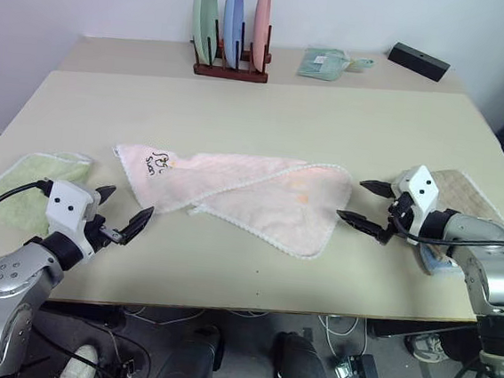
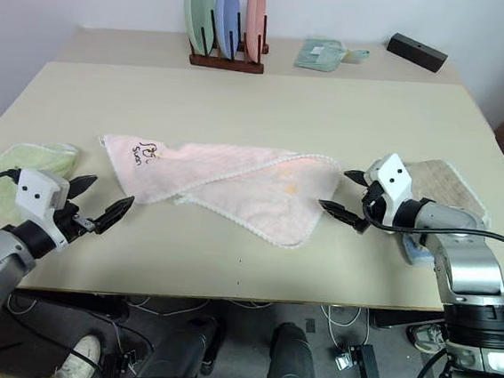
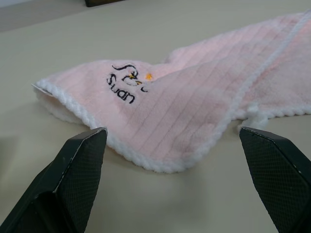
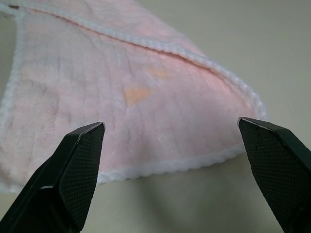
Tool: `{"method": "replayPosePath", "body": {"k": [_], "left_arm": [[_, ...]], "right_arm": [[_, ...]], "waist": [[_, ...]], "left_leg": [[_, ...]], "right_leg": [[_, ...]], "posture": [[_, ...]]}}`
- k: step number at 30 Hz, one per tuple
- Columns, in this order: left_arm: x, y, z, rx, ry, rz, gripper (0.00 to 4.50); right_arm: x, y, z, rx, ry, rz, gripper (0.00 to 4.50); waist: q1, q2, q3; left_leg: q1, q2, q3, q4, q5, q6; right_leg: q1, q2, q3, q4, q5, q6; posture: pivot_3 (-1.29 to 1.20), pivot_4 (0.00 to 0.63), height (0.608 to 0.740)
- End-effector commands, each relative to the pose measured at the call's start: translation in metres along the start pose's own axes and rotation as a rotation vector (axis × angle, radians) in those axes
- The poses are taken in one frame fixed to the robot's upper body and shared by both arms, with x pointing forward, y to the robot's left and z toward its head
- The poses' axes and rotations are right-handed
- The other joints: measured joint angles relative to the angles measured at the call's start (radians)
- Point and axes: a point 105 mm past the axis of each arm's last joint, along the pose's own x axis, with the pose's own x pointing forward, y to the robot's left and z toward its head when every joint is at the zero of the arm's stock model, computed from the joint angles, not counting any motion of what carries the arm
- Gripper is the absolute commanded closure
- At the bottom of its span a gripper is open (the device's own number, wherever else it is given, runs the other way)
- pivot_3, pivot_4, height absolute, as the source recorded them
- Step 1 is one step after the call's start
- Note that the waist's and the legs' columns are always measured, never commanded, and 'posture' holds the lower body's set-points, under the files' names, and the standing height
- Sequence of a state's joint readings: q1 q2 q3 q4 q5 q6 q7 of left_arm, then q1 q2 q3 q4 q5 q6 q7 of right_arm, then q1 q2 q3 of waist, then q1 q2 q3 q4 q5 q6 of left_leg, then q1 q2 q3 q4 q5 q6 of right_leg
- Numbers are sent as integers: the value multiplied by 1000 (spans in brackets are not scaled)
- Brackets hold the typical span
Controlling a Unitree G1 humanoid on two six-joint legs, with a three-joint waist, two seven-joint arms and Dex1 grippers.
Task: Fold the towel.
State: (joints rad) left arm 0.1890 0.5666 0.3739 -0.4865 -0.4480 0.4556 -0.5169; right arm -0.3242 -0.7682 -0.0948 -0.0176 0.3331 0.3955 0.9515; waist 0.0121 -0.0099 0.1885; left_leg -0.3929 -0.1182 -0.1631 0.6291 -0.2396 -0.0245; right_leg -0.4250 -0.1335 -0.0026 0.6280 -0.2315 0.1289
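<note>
The pale pink towel (image 1: pixel 243 193) lies loosely folded across the middle of the table, its white trim showing and a dark embroidered mark (image 1: pixel 158 162) near its left corner. My left gripper (image 1: pixel 123 212) is open just off the towel's left corner, apart from the cloth. In the left wrist view the marked corner (image 3: pixel 126 85) sits between and beyond the fingers (image 3: pixel 77 160). My right gripper (image 1: pixel 366 205) is open beside the towel's right edge, holding nothing. The right wrist view looks onto that edge of the towel (image 4: pixel 146 102).
A light green towel (image 1: pixel 34 181) lies at the table's left edge and a beige towel (image 1: pixel 461 196) at the right, under my right arm. At the back stand a plate rack (image 1: pixel 233 35), a folded teal cloth (image 1: pixel 325 64) and a black box (image 1: pixel 418 60).
</note>
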Motion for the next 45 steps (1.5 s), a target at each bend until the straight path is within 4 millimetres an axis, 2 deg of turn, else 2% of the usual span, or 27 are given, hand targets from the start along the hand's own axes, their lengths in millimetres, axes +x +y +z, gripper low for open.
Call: {"method": "replayPosePath", "body": {"k": [1,7,13,18,22,27,35,37,39,45], "left_arm": [[1,-4,9,13,-33,-7,81],[1,-7,13,13,-45,-15,81],[8,-32,19,60,-45,-145,81],[20,-49,10,134,39,-259,81],[35,-36,1,267,102,-231,81],[44,-15,-11,335,166,-201,81],[56,6,-29,400,246,-204,81],[62,9,-30,409,243,-206,564],[66,12,-32,417,241,-202,1237],[67,15,-33,423,226,-196,4413]], "right_arm": [[-4,-4,17,-59,-36,-14,0],[2,1,20,-61,-50,-5,0],[13,7,21,-59,-73,-8,0],[25,17,25,-50,-107,-2,0],[27,24,30,-40,-131,3,0],[27,30,27,-27,-134,-12,0],[31,30,32,-19,-163,-36,0],[33,30,34,-22,-171,-36,0],[34,30,35,-25,-175,-36,0],[34,29,36,-37,-168,-39,0]], "waist": [[0,0,0],[1,0,0],[1,0,0],[1,0,0],[1,0,0],[1,0,0],[0,0,0],[0,0,0],[0,0,0],[-3,0,0]], "left_leg": [[0,0,0,0,0,0],[0,0,0,0,0,0],[0,0,0,0,0,0],[0,0,0,0,0,0],[0,0,0,0,0,0],[0,0,0,-1,0,0],[0,0,0,-1,0,0],[0,0,0,0,0,0],[1,0,0,0,0,0],[1,0,0,-1,0,0]], "right_leg": [[0,0,0,0,0,0],[0,0,0,0,0,0],[0,0,0,0,0,0],[0,0,0,0,0,0],[0,0,0,0,0,0],[0,1,0,0,0,0],[-1,1,0,1,0,0],[0,0,0,1,0,0],[-1,1,0,1,0,0],[-1,1,0,1,0,0]], "posture": [[0,150,735],[0,150,735],[0,150,735],[0,150,735],[0,150,735],[0,150,735],[0,150,735],[0,150,735],[0,150,735],[0,150,735]]}}
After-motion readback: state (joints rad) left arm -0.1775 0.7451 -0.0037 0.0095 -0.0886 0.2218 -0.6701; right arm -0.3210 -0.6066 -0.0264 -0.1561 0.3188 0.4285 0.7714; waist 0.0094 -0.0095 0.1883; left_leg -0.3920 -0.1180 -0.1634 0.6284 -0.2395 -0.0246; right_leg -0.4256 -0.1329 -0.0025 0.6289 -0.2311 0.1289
